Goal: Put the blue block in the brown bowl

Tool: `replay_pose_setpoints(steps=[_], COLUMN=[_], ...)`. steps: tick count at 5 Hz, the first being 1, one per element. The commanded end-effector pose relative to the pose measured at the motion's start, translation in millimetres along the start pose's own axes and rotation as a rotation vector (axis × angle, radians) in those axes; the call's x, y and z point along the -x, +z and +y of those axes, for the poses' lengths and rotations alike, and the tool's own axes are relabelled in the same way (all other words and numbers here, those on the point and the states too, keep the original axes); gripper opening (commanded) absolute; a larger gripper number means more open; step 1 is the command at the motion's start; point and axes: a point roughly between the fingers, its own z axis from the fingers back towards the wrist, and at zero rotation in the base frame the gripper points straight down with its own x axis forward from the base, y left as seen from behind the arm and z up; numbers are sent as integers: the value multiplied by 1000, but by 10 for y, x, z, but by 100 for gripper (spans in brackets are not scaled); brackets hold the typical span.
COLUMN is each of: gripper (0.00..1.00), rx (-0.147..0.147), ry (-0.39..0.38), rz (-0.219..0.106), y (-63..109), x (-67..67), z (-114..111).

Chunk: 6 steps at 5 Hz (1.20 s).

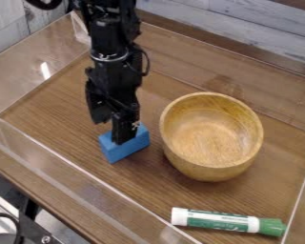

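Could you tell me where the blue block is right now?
The blue block sits on the wooden table, left of the brown bowl, directly under the end effector.

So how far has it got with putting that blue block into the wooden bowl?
Early days. Done so far: the gripper is down right over the blue block, pointing straight down. In hand: its jaws are open around the block's top, not yet closed on it. Left to do: grip the block, lift it off the table, carry it across to the brown bowl, which looks empty, and drop it in.

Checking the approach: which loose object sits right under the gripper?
The blue block, directly below the gripper; the brown bowl and marker lie apart.
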Motion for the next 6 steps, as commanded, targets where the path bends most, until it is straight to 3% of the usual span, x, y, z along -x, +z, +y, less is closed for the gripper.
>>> replay_pose_setpoints(steps=[1, 4, 5, 6], gripper=[100, 100, 0, 0], rx=[-20, -19, -19, -24], ry=[12, 25, 30, 37], rz=[-52, -82, -88, -91], y=[38, -123, -145, -125], x=[-71, -70, -68, -67], z=[50, 39, 44, 52])
